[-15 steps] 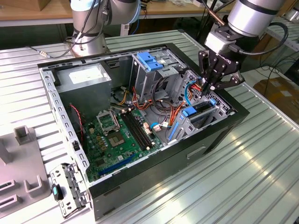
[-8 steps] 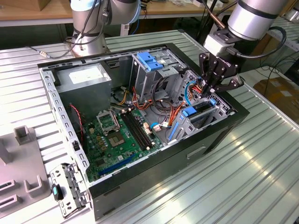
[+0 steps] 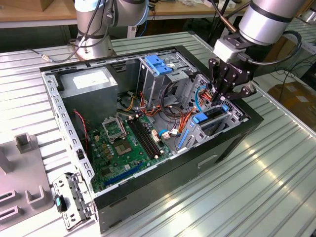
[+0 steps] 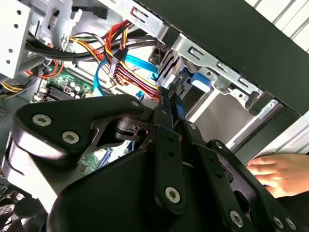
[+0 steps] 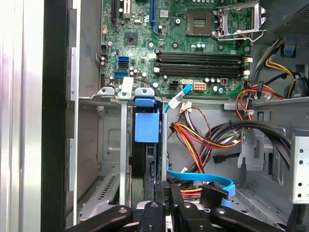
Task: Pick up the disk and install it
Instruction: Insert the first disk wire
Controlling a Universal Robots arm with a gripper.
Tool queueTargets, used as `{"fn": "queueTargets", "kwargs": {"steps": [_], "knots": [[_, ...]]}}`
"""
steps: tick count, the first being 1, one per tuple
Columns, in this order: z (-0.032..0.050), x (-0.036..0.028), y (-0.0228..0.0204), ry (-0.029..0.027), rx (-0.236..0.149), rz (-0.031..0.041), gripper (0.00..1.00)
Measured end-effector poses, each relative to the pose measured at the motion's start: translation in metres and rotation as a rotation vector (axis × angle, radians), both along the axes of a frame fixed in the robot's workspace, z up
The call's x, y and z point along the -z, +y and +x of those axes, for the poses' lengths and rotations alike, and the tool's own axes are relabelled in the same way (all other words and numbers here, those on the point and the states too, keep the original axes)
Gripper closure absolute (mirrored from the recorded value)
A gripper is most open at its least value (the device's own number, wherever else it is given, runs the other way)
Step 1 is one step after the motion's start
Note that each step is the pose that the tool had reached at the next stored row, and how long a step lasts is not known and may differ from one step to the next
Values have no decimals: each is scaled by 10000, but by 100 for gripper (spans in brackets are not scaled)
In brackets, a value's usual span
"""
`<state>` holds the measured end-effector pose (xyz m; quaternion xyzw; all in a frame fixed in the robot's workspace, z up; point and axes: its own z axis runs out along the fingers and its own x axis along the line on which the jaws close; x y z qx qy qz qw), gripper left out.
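Thin cable connector clamped in my pincer, partway down the bay

Below my fingertips the drive cage walls sit close on both sides; a slight tilt could jam the connector, and cables beside me could snag. Ribbed metal table under the case; a person's hand nearby

— Arm position?
— Arm enters from the far right corner of the surface, wrist angled downward.
— Tool state?
— Tool points down, fingers drawn close together. A person's hand rests nearby.
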<state>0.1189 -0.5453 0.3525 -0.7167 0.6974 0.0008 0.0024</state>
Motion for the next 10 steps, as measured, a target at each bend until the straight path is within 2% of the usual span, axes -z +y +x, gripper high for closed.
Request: {"fn": "queueTargets", "kwargs": {"steps": [4, 10], "knots": [[-1, 10, -44, -3, 0, 2, 83], [-2, 40, -63, -4, 47, 1, 83]]}}
